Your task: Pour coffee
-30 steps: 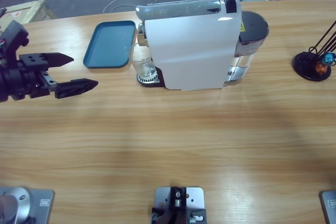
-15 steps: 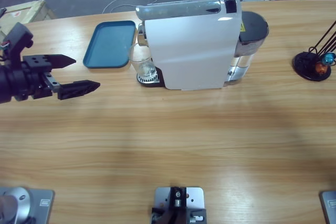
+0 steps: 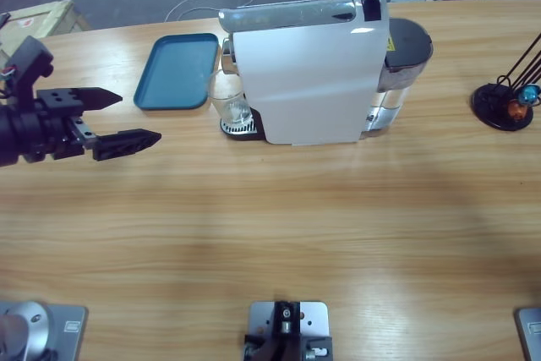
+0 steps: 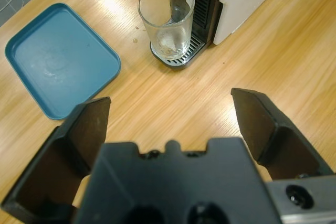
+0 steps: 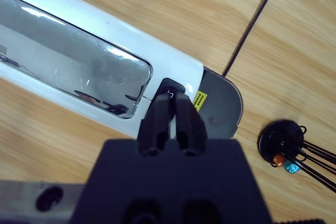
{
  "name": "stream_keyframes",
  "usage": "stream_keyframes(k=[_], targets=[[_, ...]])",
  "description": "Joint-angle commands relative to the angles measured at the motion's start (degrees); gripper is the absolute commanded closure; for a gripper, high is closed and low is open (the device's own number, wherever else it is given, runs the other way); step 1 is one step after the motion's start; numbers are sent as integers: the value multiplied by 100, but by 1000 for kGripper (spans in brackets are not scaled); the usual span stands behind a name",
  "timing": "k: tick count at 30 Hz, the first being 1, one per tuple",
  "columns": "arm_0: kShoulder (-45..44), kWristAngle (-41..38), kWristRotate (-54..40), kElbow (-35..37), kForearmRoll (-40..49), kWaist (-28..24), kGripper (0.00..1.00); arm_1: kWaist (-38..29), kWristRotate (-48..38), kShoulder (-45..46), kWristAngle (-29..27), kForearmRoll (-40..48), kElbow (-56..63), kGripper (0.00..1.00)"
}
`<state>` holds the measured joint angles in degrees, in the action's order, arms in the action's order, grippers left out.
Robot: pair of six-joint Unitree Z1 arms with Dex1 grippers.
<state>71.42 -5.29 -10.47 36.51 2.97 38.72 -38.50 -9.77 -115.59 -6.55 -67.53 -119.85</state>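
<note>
- Your left gripper (image 4: pixel 170 114) hangs over the bare wooden table (image 3: pixel 279 217) with its two black jaws spread wide and nothing between them; in the high view it (image 3: pixel 127 116) comes in from the side edge.
- Ahead of those jaws, well apart from them, a clear glass (image 4: pixel 167 19) stands upright on the coffee machine's drip grate (image 4: pixel 176 56).
- You can make out only a pale film at the bottom of the glass; whether any coffee is in it cannot be told.
- Just beyond the glass rises the white coffee machine (image 3: pixel 308 73), its spout above the glass rim.
- To one side of the glass, nearer your left jaw, a blue tray (image 4: pixel 58 59) lies flat on the table, close to the glass but not touching it.
- Your right gripper (image 5: pixel 170 111) looks down on the machine's top, jaws pressed together, their tips at a small black button (image 5: pixel 169 88) beside the silver lid (image 5: pixel 73 72).
- Past the button sits the machine's grey rear tank (image 5: pixel 220 106).
- Farther out from the right gripper, a black wire capsule stand (image 5: pixel 286 142) holds one orange and one blue capsule.
</note>
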Motion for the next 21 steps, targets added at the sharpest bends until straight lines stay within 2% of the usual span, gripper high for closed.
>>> stream_keyframes(k=[1,6,7,8,9,21], targets=[[181,36,27,-74,-77,66,9,-52,57,-390,119,117,425,1000],[171,36,27,-62,-77,64,9,-54,173,49,44,419,325,1000],[163,36,27,-55,-77,62,9,-75,221,195,31,449,213,955],[160,36,27,-44,-77,64,9,-114,238,336,24,451,91,375],[153,31,27,-32,-77,64,9,-159,238,510,-21,472,23,10],[135,38,27,-33,-77,150,9,-272,-99,861,-39,472,858,0]])
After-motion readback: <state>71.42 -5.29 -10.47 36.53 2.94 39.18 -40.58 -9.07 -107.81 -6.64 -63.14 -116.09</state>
